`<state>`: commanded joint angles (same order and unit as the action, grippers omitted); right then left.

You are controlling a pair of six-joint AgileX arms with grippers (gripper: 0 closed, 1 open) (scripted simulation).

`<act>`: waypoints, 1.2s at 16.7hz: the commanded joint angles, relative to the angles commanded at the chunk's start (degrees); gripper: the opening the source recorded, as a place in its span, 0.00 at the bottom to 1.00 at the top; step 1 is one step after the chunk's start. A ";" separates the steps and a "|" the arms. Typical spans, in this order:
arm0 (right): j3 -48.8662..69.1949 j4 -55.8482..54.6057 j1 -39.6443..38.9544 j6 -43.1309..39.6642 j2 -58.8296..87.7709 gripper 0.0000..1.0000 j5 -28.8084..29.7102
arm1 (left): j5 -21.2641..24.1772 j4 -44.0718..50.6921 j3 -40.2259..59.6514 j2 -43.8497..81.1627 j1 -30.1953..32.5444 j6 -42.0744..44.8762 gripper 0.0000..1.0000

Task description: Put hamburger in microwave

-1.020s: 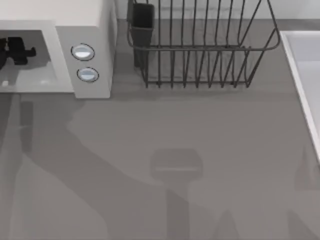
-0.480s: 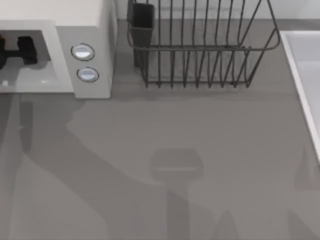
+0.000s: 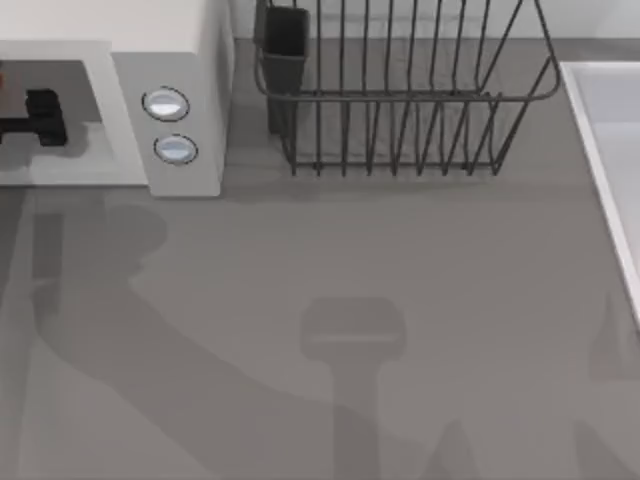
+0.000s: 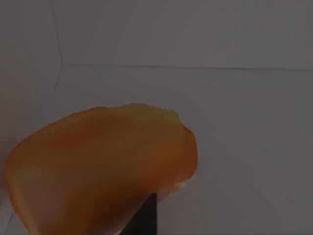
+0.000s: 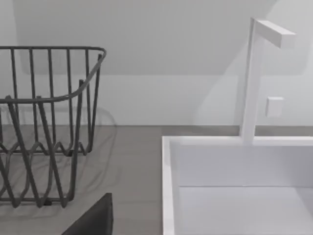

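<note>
Inside microwave [image 3: 190,60], hamburger [image 4: 102,166] against left claw [image 3: 35,115]

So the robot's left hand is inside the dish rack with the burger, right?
Not quite. The left gripper is inside the microwave, not the dish rack, as the top view shows. The left wrist view shows the orange burger close up against the grey cavity walls.
</note>
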<state>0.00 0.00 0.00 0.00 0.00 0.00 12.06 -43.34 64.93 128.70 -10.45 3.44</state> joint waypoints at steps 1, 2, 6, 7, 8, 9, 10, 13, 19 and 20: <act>0.00 0.00 0.00 0.00 0.00 1.00 0.00 | 0.57 -1.77 -3.65 -1.82 -0.58 0.23 1.00; 0.00 0.00 0.00 0.00 0.00 1.00 0.00 | 1.18 -3.70 -7.94 -3.78 -1.23 0.47 1.00; 0.00 0.00 0.00 0.00 0.00 1.00 0.00 | 3.65 -11.69 -27.10 -12.41 -4.02 1.41 1.00; 0.00 0.00 0.00 0.00 0.00 1.00 0.00 | 4.21 -13.54 -30.89 -14.28 -4.70 1.64 1.00; 0.00 0.00 0.00 0.00 0.00 1.00 0.00 | 4.71 -15.27 -34.12 -15.87 -5.34 1.88 1.00; 0.00 0.00 0.00 0.00 0.00 1.00 0.00 | 5.15 -16.83 -36.72 -17.14 -5.90 2.11 1.00; 0.00 0.00 0.00 0.00 0.00 1.00 0.00 | 5.51 -18.15 -38.76 -18.15 -6.38 2.30 1.00; 0.00 0.00 0.00 0.00 0.00 1.00 0.00 | 5.97 -19.82 -41.14 -19.44 -6.95 2.59 1.00; 0.00 0.00 0.00 0.00 0.00 1.00 0.00 | 5.74 -17.59 -40.28 -21.31 -6.76 2.49 1.00; 0.00 0.00 0.00 0.00 0.00 1.00 0.00 | 5.69 -15.70 -39.75 -23.12 -6.78 2.48 1.00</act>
<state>0.00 0.00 0.00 0.00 0.00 0.00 17.75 -59.04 25.18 105.58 -17.23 5.92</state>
